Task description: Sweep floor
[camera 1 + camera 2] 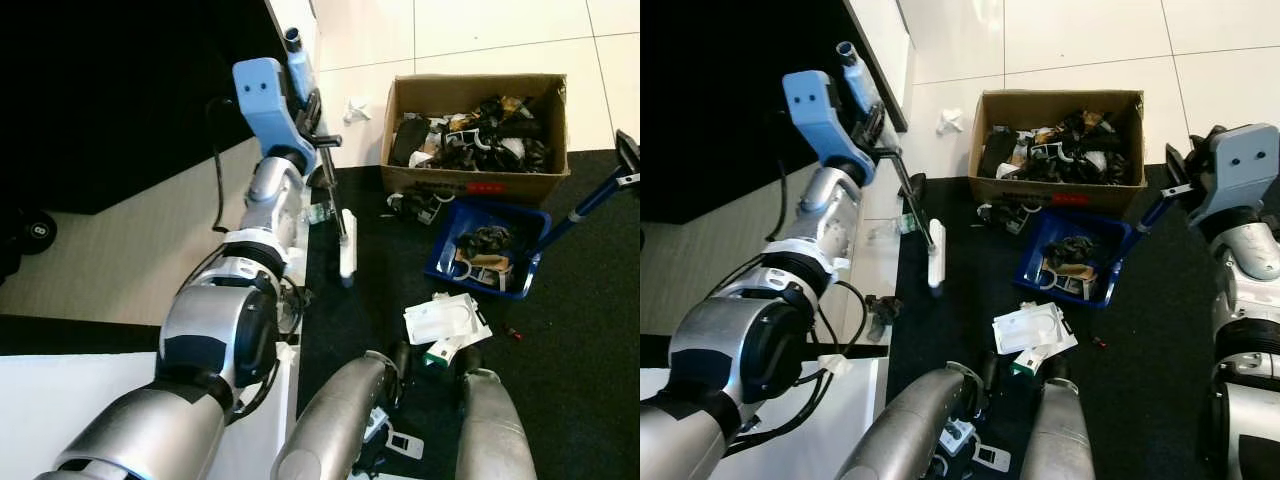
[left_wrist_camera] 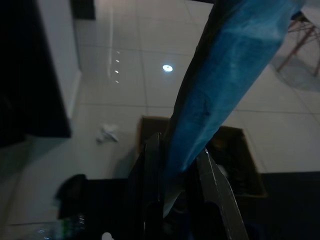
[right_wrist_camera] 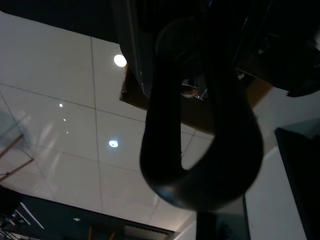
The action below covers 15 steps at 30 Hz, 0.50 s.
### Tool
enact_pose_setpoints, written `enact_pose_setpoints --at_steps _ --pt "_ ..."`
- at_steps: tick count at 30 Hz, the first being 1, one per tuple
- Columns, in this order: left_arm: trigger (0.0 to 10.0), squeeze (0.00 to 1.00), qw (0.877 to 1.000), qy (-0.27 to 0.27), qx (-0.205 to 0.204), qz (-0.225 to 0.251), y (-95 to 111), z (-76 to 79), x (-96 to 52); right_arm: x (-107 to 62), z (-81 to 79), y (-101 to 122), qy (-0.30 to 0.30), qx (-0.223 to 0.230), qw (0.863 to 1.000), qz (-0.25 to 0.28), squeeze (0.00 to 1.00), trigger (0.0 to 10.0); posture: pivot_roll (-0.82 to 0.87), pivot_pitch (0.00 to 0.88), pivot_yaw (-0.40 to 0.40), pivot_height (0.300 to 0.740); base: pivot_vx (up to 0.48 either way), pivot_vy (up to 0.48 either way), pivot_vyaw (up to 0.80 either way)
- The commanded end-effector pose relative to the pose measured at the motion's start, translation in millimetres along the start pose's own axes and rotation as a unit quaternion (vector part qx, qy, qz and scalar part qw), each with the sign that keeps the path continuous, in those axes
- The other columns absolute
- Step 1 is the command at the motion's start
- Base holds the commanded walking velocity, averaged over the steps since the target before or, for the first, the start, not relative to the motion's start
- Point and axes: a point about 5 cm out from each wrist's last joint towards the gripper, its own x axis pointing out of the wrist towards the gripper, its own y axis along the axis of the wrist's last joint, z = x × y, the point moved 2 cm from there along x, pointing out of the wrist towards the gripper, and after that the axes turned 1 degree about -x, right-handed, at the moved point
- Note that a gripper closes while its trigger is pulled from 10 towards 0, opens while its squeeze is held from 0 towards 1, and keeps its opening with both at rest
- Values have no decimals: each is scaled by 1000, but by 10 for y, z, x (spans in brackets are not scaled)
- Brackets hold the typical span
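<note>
From the head cam I've got my left gripper [image 1: 872, 125] up high by the dark counter edge, fingers pinched on the broom handle [image 1: 298, 55], which has blue tape wrapped round it (the left wrist cam shows the blue shaft [image 2: 220, 85] wedged right between the two black fingers [image 2: 150, 190]). The thin metal shaft runs down from the gripper to the white broom head [image 1: 347, 245], which sits on the dark carpet [image 1: 570, 350] just beside the pale strip along the wall. The left arm is stretched forward and raised, wrist cocked upward.

The right gripper [image 1: 1185, 170] is out to the right, arm bent with the forearm rising. It's clamped on the blue dustpan handle [image 1: 595, 200]; the right wrist cam shows a dark loop held in the fingers. The blue dustpan [image 1: 1072, 255] rests on the carpet with some dark junk in it, touching the front of the cardboard box [image 1: 475, 135] full of clutter. White packaging [image 1: 445, 318] lies near my knees. A crumpled tissue [image 1: 950, 120] sits on the tiles left of the box.
</note>
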Motion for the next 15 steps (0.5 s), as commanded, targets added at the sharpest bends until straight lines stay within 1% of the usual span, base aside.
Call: enact_pose_setpoints --at_steps 1,2,3,6,8,9,10,11,13,14,15 --pt "10000 176 1000 -4 -3 -13 -78 69 -6 -110 -200 -247 48 -8 997 -53 0 10000 -141 455 292 740 0 0 0" --pt "10000 176 1000 -7 -5 -14 -95 109 -4 -106 -217 -240 51 -8 997 -50 0 10000 -141 455 292 740 0 0 0" --pt "10000 176 1000 -7 -5 -14 -95 109 -4 -106 -217 -240 51 -8 997 -50 0 10000 -141 455 292 740 0 0 0" --pt "10000 176 999 -15 -35 -14 -142 301 18 -96 -271 -219 65 -9 997 -42 0 10000 -178 464 287 740 0 0 0" --pt "10000 176 998 -20 -51 -11 -152 401 31 -95 -285 -208 70 -10 997 -38 0 10000 -191 463 286 740 0 0 0" --pt "10000 176 998 -20 -51 -11 -152 401 31 -95 -285 -208 70 -10 997 -38 0 10000 -191 463 286 740 0 0 0" --pt "10000 176 998 -22 -57 -10 -152 445 38 -96 -288 -203 72 -10 997 -36 0 10000 -191 463 286 740 0 0 0" --pt "10000 176 997 -29 -76 -8 -146 532 52 -100 -294 -194 76 -10 996 -33 0 10000 -196 456 284 740 0 0 0" --pt "10000 176 997 -29 -76 -8 -146 532 52 -100 -294 -194 76 -10 996 -33 0 10000 -196 456 284 740 0 0 0" --pt "10000 165 994 -49 -93 -8 -150 630 58 -104 -300 -194 79 -8 996 -31 0 10000 -192 444 281 740 0 0 0" --pt "10000 165 994 -49 -93 -8 -150 630 58 -104 -300 -194 79 -8 996 -31 0 10000 -192 444 281 740 0 0 0"
